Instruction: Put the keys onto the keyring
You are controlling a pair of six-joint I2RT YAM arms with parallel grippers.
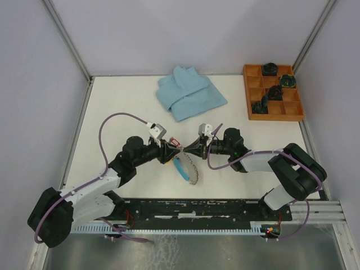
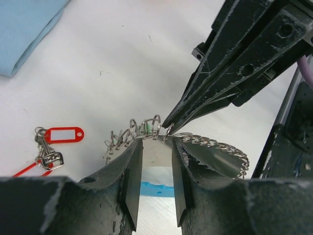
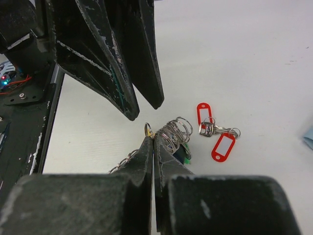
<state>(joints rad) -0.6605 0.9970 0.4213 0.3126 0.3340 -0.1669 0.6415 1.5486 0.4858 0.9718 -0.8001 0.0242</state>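
Black fingers of the right gripper (image 3: 152, 143) press together on the grey coil of the keyring (image 2: 215, 147), while the left gripper (image 2: 155, 147) stands open at it. The wrist views alone show a green tag (image 3: 184, 152) at the coil. Red-tagged keys (image 3: 215, 132) lie nearby on the white table (image 1: 129, 90), which is enclosed by grey walls. Farther off are a blue cloth (image 1: 188, 93) and a wooden tray (image 1: 246, 93) with dark objects (image 1: 270, 68) in four compartments.

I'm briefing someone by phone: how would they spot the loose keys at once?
From the blue cloth at the table's far side, come toward the near edge to the grey coiled keyring. The keys lie on the table just before it, alone in carrying red tags with white windows.
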